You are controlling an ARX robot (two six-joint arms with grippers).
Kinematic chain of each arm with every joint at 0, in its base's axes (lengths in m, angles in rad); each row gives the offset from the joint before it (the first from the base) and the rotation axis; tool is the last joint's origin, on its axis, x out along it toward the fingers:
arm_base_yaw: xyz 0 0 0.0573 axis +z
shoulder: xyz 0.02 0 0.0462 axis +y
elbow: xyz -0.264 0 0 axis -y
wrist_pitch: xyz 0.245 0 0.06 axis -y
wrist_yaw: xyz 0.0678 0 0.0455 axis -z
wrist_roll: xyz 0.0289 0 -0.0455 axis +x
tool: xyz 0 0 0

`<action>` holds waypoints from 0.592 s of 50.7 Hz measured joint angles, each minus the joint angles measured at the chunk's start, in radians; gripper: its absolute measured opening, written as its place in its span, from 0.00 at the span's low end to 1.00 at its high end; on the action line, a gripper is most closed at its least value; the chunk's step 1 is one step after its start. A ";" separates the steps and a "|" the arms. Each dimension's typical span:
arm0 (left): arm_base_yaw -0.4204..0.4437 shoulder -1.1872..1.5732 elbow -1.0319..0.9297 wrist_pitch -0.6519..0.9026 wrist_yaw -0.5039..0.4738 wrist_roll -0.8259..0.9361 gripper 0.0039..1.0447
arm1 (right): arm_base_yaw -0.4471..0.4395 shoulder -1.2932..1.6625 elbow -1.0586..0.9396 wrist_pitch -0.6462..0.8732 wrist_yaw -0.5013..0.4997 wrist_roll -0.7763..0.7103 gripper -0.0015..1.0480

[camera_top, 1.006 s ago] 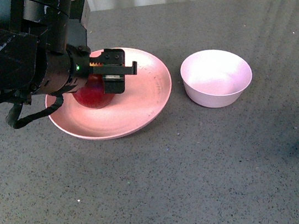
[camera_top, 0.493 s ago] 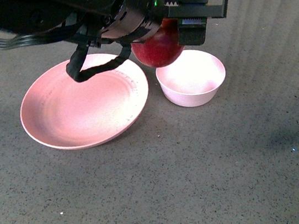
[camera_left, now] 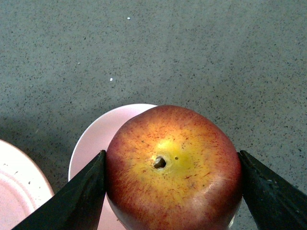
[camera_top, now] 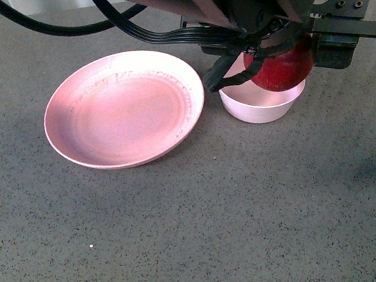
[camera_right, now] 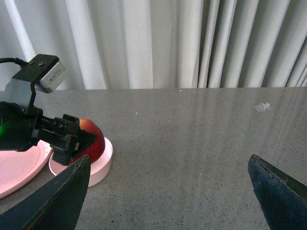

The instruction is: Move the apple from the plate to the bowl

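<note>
The grey speckled bench (camera_top: 188,239) was seen to carry the wide, shallow salmon-pink plate (camera_top: 124,111), bare, toward the far edge. Just to its right stood the small pale pink bowl (camera_top: 261,111). The round dark red apple (camera_top: 284,70) was held over the bowl, offset toward its right rim, clamped between the black fingers (camera_left: 81,191) of the left gripper (camera_left: 172,189). The right gripper (camera_right: 168,196) was spread wide and empty.

If the apple were released there, the rim could be struck, the light bowl tipped and the apple sent rolling across the bench.

The offset was shown plainly only by the front view. The yellowish stem patch and both finger contacts were shown only by the left wrist view. How low the apple hung over the rim was shown only by the right wrist view.
</note>
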 joint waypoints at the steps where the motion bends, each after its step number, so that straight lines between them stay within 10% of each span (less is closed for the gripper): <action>1: 0.001 0.002 0.001 0.000 0.000 0.000 0.67 | 0.000 0.000 0.000 0.000 0.000 0.000 0.91; 20: 0.036 0.071 0.046 -0.019 0.000 -0.013 0.67 | 0.000 0.000 0.000 0.000 0.000 0.000 0.91; 30: 0.041 0.071 0.050 -0.019 0.000 -0.018 0.92 | 0.000 0.000 0.000 0.000 0.000 0.000 0.91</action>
